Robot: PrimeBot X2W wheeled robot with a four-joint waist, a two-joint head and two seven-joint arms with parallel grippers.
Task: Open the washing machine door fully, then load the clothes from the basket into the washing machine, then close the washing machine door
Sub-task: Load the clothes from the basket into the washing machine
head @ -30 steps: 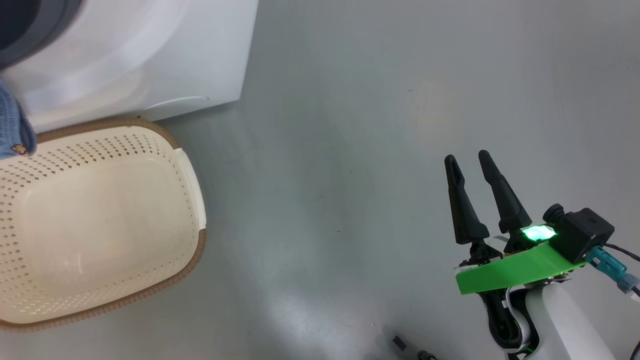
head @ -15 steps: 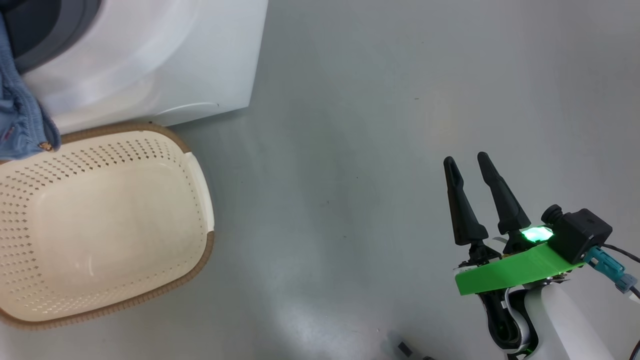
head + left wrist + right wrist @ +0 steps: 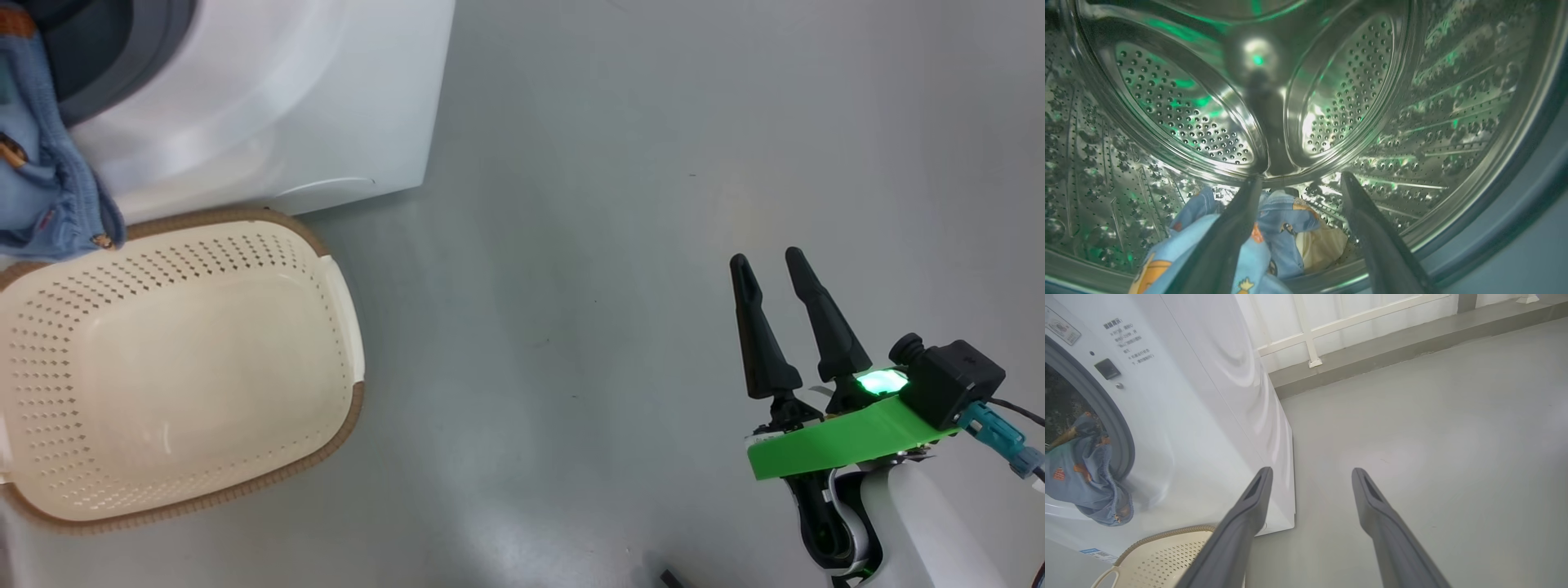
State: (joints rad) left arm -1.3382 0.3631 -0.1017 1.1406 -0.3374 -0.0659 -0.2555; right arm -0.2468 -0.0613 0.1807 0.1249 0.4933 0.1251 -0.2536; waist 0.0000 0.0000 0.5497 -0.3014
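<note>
Dark fingers on the left pincer [image 3: 1300, 179]: spread wide, nothing clamped between them, tips inside the perforated steel drum [image 3: 1180, 110] of the washing machine [image 3: 286, 98]. Green glints on the drum wall.

The clothes [image 3: 1280, 228] are light blue with an orange cartoon print and a cream patch. They sit at the bottom centre of the left wrist view, low at the drum mouth, under and behind the fingers. The left-hand finger overlaps the fabric; can't tell if it touches.

Head view, upper left corner: part of the same bundle hangs out of the opening across the grey gasket [image 3: 155, 49] and down the white front. Its lower hem is just above the far rim of the basket [image 3: 347, 420]. Right wrist view agrees: fabric is draped over the gasket lip at the left edge, with the basket rim below it at bottom left.

The basket stands on the grey floor [image 3: 571, 163] at the left of the head view, tight against the foot of the machine. Brown rim, cream perforated walls, pale bottom in plain sight.

Right pincer [image 3: 766, 258]: lower right of the head view, fingers apart with nothing between them. Tips point up-frame, leaning slightly left. It hangs over bare floor, well apart from both basket and machine. A green bracket [image 3: 833, 441] and a lit green indicator [image 3: 878, 380] sit at its base, with a black camera block [image 3: 947, 380] just beside them.

Right wrist view looks past the machine's corner. There is a small blue label [image 3: 1096, 553] low on the machine's front, and a white railing [image 3: 1310, 330] along the top of the frame.
</note>
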